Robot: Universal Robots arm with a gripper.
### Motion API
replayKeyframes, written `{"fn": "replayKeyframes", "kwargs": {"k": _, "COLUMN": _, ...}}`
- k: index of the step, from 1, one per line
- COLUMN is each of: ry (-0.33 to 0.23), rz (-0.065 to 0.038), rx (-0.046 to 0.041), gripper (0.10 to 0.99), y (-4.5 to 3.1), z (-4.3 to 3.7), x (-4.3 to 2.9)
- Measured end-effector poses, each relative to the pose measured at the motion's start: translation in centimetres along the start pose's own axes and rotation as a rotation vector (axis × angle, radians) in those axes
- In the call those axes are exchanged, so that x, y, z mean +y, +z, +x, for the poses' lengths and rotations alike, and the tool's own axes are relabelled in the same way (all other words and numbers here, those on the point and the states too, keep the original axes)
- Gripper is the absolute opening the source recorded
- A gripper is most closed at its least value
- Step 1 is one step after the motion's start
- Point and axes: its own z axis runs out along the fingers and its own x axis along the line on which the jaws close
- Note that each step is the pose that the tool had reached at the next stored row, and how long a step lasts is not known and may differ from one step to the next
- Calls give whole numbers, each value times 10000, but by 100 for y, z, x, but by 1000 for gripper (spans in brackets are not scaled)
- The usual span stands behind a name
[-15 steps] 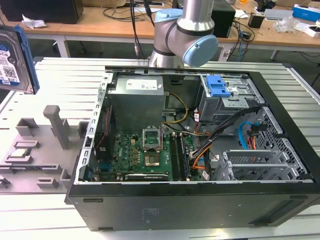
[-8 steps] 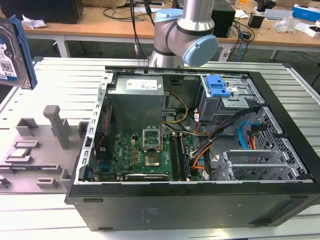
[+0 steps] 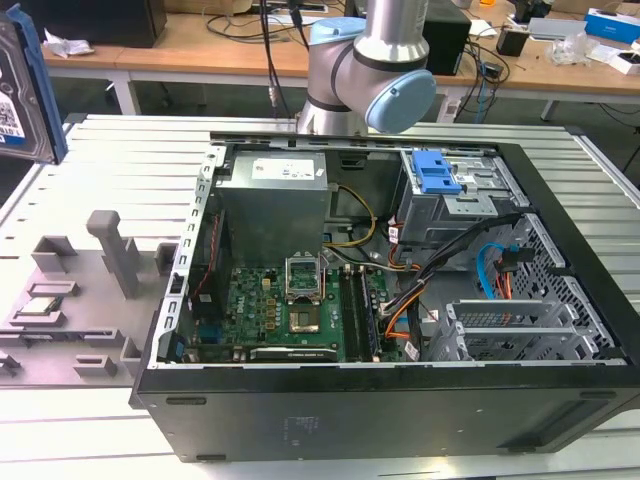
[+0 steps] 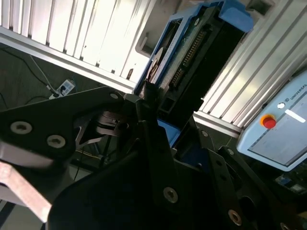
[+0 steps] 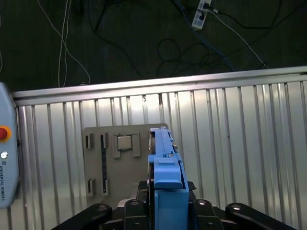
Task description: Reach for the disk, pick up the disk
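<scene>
black and linked, the pincer (image 5: 165, 213) is closed narrow on the disk (image 5: 165, 167), one finger on each flat face, with the blue side rail running out past the tips in both wrist views. in the exterior view the disk (image 3: 22, 85) hangs on edge at the exterior view's left, high over the ribbed metal desk (image 3: 110, 170) and well apart from the open computer case (image 3: 400, 400). beyond the disk in the first wrist view lies a grey fixture plate (image 5: 96, 165) carrying a small square chip (image 5: 124, 142). i judge the reach finished and the pick-up all but done: the disk looks clear of any support. any further move would call for a firm, even clamp and a slow, level carry, since the smooth metal faces could slip between the fingers.
</scene>
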Motion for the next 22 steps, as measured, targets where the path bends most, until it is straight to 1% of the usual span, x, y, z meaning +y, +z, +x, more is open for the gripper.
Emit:
{"fn": "replayKeyframes", "kwargs": {"k": 1, "ry": -1, "rz": -2, "rx": 1, "gripper": 373, "y": -106, "z": 1, "x": 4}}
{"fn": "replayKeyframes", "kwargs": {"k": 2, "ry": 0, "rz": -1, "rx": 0, "gripper": 373, "y": -161, "z": 2, "x": 6}}
{"fn": "replayKeyframes", "kwargs": {"k": 3, "ry": 0, "rz": -1, "rx": 1, "gripper": 373, "y": -196, "z": 3, "x": 7}}
{"fn": "replayKeyframes", "kwargs": {"k": 6, "ry": 0, "rz": -1, "rx": 1, "gripper": 373, "y": -233, "z": 3, "x": 9}}
{"fn": "replayKeyframes", "kwargs": {"k": 10, "ry": 0, "rz": 0, "rx": 0, "gripper": 373, "y": -233, "z": 3, "x": 7}}
{"fn": "replayKeyframes", "kwargs": {"k": 12, "ry": -2, "rz": 0, "rx": 0, "gripper": 373, "y": -235, "z": 1, "x": -20}}
{"fn": "replayKeyframes", "kwargs": {"k": 14, "ry": 0, "rz": 0, "rx": 0, "gripper": 373, "y": -238, "z": -6, "x": -98}}
{"fn": "replayKeyframes", "kwargs": {"k": 18, "ry": 0, "rz": 0, "rx": 0, "gripper": 373, "y": -242, "z": -16, "x": -212}}
{"fn": "replayKeyframes", "kwargs": {"k": 19, "ry": -1, "rz": 0, "rx": 0, "gripper": 373, "y": -244, "z": -21, "x": -269}}
{"fn": "replayKeyframes", "kwargs": {"k": 22, "ry": 0, "rz": -1, "rx": 1, "gripper": 373, "y": -249, "z": -32, "x": -386}}
